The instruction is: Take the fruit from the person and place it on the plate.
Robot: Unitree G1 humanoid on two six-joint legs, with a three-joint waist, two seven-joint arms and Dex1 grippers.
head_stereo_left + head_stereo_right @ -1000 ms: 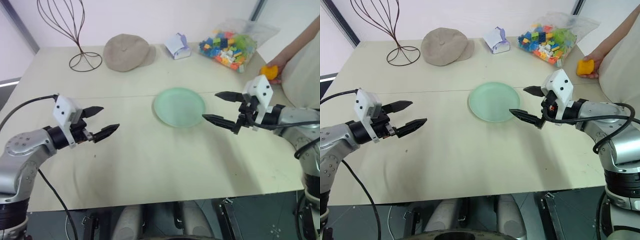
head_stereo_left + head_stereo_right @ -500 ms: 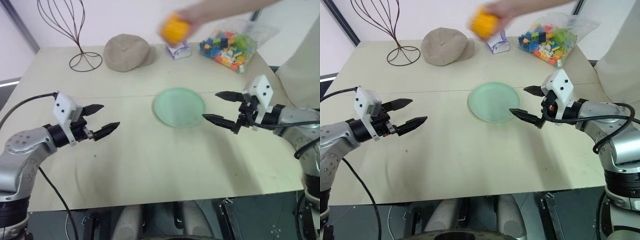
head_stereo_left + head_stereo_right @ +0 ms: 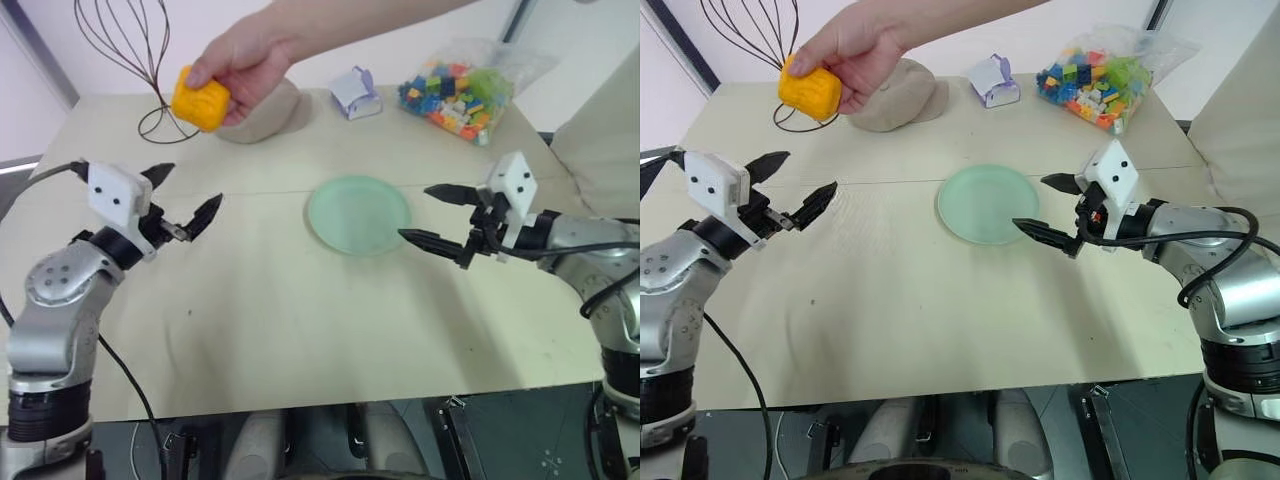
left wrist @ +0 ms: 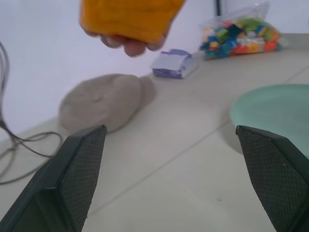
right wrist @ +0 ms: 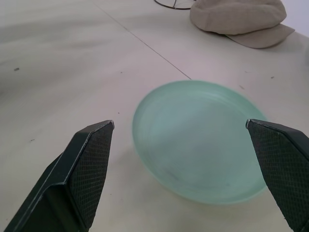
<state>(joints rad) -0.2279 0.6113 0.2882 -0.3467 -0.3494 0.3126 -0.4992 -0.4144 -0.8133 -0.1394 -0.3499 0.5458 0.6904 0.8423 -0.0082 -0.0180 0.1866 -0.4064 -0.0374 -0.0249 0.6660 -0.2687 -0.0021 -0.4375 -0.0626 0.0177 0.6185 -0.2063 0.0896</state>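
A person's hand [image 3: 245, 62] reaches in from the upper right and holds the yellow-orange fruit [image 3: 200, 99] in the air above the table's far left. My left gripper [image 3: 185, 198] is open just below and slightly nearer than the fruit, apart from it; in the left wrist view the fruit [image 4: 129, 18] hangs above the gap between my fingers. The mint-green plate [image 3: 358, 214] lies empty at the table's middle. My right gripper [image 3: 432, 215] is open at the plate's right edge, with the plate [image 5: 200, 143] between its fingers in the right wrist view.
A beige cap [image 3: 268, 113] sits behind the hand at the back. A wire stand [image 3: 135, 55] is at the back left, a small white-and-purple box [image 3: 355, 91] and a bag of coloured bricks [image 3: 462, 88] at the back right. Light clothing [image 3: 600, 140] is at the right edge.
The hand has carried the fruit from the right edge across the back of the table to the far left. My left gripper rose and turned up toward it. My right gripper stayed put.
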